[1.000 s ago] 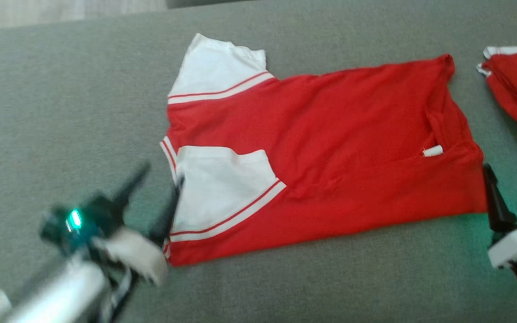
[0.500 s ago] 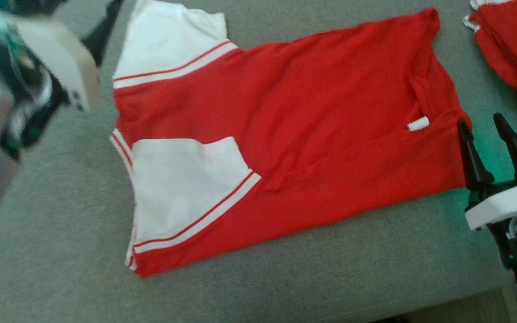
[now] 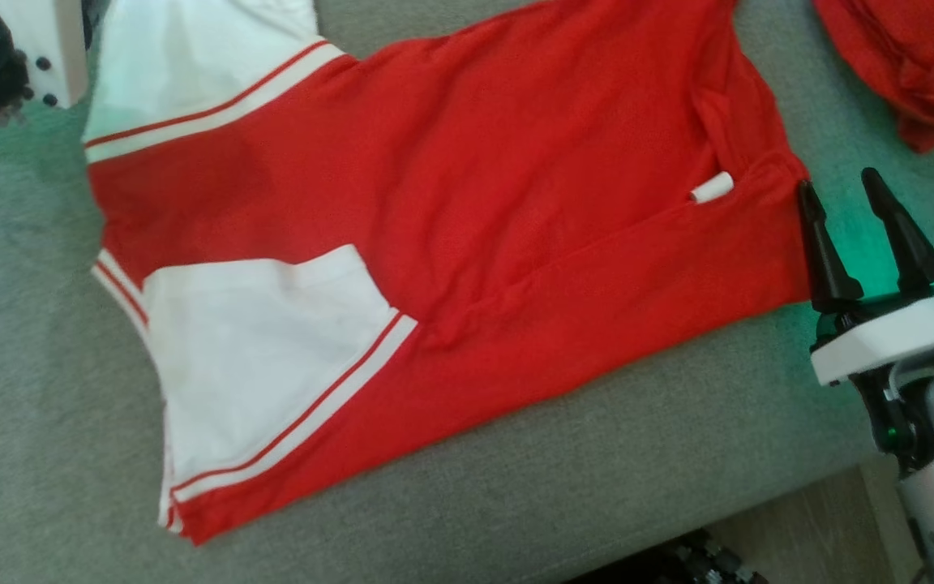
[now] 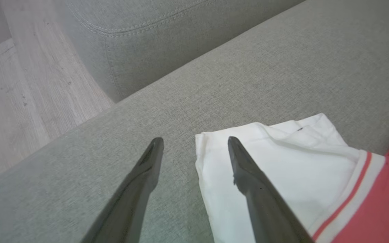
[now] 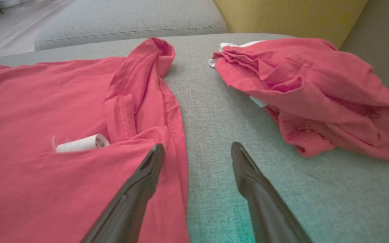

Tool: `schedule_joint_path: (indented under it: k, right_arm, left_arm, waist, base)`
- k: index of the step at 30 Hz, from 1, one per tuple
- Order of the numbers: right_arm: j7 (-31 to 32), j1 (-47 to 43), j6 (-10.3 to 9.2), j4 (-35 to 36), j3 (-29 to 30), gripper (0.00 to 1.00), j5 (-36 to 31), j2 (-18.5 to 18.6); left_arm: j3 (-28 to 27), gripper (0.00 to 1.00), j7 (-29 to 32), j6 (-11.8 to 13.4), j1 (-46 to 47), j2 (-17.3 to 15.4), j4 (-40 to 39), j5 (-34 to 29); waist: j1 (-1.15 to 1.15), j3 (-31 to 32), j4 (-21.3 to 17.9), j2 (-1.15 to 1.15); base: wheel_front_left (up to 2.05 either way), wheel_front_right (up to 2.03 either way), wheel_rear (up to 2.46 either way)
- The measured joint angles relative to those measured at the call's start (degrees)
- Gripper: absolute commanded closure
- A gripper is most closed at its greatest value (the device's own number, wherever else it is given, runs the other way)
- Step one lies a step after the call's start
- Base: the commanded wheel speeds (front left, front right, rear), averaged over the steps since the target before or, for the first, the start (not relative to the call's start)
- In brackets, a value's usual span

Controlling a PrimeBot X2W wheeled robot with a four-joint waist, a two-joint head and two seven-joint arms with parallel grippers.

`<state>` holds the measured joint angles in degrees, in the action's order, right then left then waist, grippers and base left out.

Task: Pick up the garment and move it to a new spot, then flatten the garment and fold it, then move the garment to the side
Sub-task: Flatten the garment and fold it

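Across the grey sofa seat (image 3: 516, 503) the red T-shirt (image 3: 451, 243) lay spread sideways, with its white sleeves at one end and its hem at the other. Its near long edge ran close to the seat's front. The near white sleeve (image 3: 264, 357) was folded in over the red body, while the far white sleeve (image 3: 191, 65) stuck out flat. At the hem (image 3: 775, 243) the cloth was rumpled into a ridge, with a small rolled white label (image 3: 712, 187) just inside it.

Our left gripper (image 4: 194, 140) hovered over the far sleeve's outer edge, jaws wide apart and holding nothing. One finger was above white cloth and the other above bare seat. Our right gripper (image 3: 836, 180) stood at the hem, equally wide and empty, with one finger over the shirt's edge and the other outside it.

We judged that the pinch for the next fold was the step in hand. To do it well, both grippers needed to drop together and straddle the edge deep enough to catch every layer. They then had to close fully before lifting and carry the cloth low and level so the crease ran straight. The ridge at the hem wanted smoothing first, or it would be folded in. Beyond the hem a crumpled red garment (image 3: 905, 73) lay apart from the shirt, and the right arm had to steer clear of it.
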<state>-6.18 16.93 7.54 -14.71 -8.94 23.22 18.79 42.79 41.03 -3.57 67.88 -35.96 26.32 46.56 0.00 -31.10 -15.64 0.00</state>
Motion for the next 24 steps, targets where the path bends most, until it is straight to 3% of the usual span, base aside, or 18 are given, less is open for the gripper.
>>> schedule_joint_path:
  k: [14,15,16,17,18,19,24]
  right_arm:
    - [-3.10,2.52,0.00,-4.33,-2.31,0.00,-0.09,-0.90]
    - [-3.47,2.52,0.00,-4.60,-2.31,0.00,0.01,-0.90]
    - [-3.48,2.53,0.00,-4.76,-2.31,0.00,0.12,-0.90]
    - [-3.49,2.57,0.00,-4.94,-2.31,0.00,0.36,-0.89]
    - [-3.71,2.67,-0.01,-5.19,-2.30,0.00,0.49,-0.89]
    - [-3.98,2.85,0.00,-5.38,-2.27,0.00,0.49,-0.89]
    - [-4.28,4.73,0.00,-5.63,-2.14,0.00,0.68,-0.85]
  left_arm:
    - [-0.18,0.00,-0.29,-0.05,-0.07,-1.29,4.71,0.56]
    - [-0.29,0.12,-0.30,-0.07,-0.06,-1.30,4.77,0.99]
    - [-0.26,0.47,-0.54,-0.07,-0.04,-1.37,4.77,0.96]
    - [-0.27,0.67,-0.88,-0.22,-0.03,-1.48,4.76,0.82]
    - [-0.33,0.71,-1.26,-0.35,-0.02,-1.56,4.80,0.85]
    - [-0.42,1.00,-1.29,-0.40,-0.01,-1.63,4.85,0.86]
    - [-0.60,1.00,-0.69,-0.54,0.36,-1.63,4.87,1.87]
  waist:
    - [0.00,-2.34,-3.77,0.00]
    - [0.00,-2.46,-3.89,0.00]
    - [0.00,-2.58,-3.97,0.00]
    - [-0.01,-2.71,-4.03,0.00]
    - [-0.01,-2.85,-4.08,0.00]
    - [-0.01,-2.98,-4.12,0.00]
    - [-0.01,-3.41,-3.95,0.00]
  base:
    - [0.00,0.00,0.00]
    - [0.00,0.00,0.00]
    - [0.00,0.00,0.00]
    - [0.00,0.00,0.00]
    - [0.00,0.00,0.00]
    - [0.00,0.00,0.00]
    - [0.00,0.00,0.00]
